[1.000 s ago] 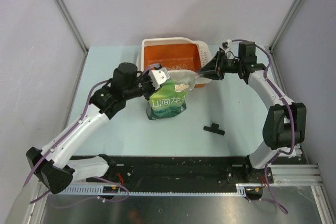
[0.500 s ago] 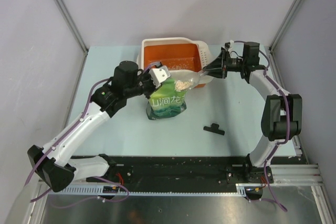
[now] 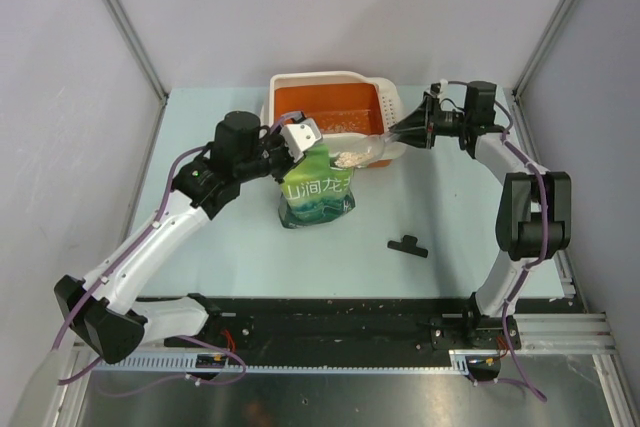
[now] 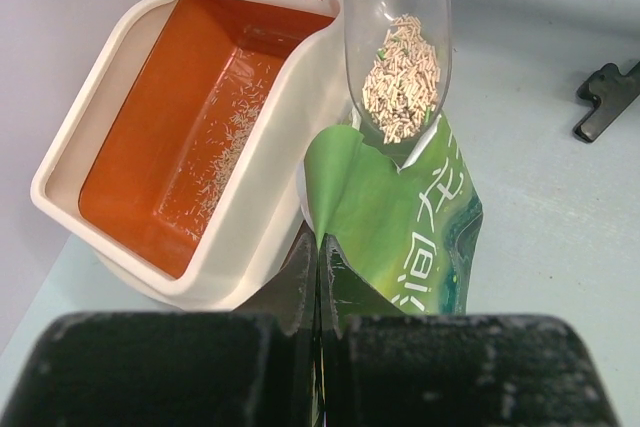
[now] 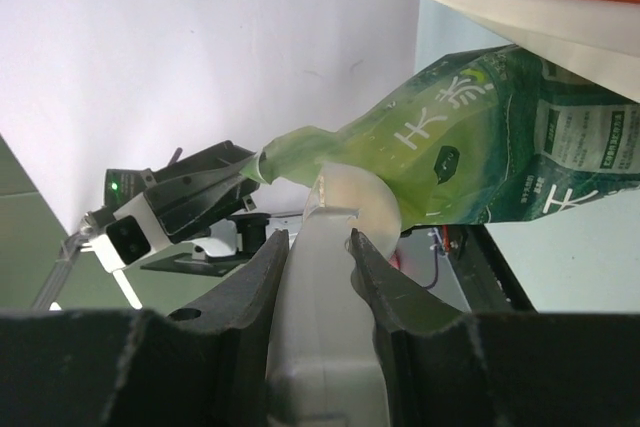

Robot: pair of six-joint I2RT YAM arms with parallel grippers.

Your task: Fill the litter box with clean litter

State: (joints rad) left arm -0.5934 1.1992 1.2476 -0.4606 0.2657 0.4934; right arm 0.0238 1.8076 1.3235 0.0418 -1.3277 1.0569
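The litter box (image 3: 310, 77), orange inside with a cream rim, stands at the back of the table, and a few granules lie on its floor (image 4: 235, 137). In front of it a green pouch (image 3: 318, 192) stands open. My left gripper (image 4: 319, 247) is shut on the pouch's upper edge (image 4: 340, 167). My right gripper (image 5: 315, 239) is shut on the handle of a clear scoop (image 4: 398, 47). The scoop holds clean litter (image 4: 400, 77) and hovers at the pouch's mouth, beside the box's near rim (image 4: 270, 197). In the top view the scoop (image 3: 365, 154) lies between the pouch and the box.
A small black clip (image 3: 406, 244) lies on the table to the right of the pouch. Enclosure walls close in the table on the left, back and right. A black rail (image 3: 330, 322) runs along the near edge by the arm bases.
The right wrist has turned and swung slightly right, and the loaded scoop has shifted a little at the pouch's mouth. The left gripper has shifted slightly back with the pouch's edge.
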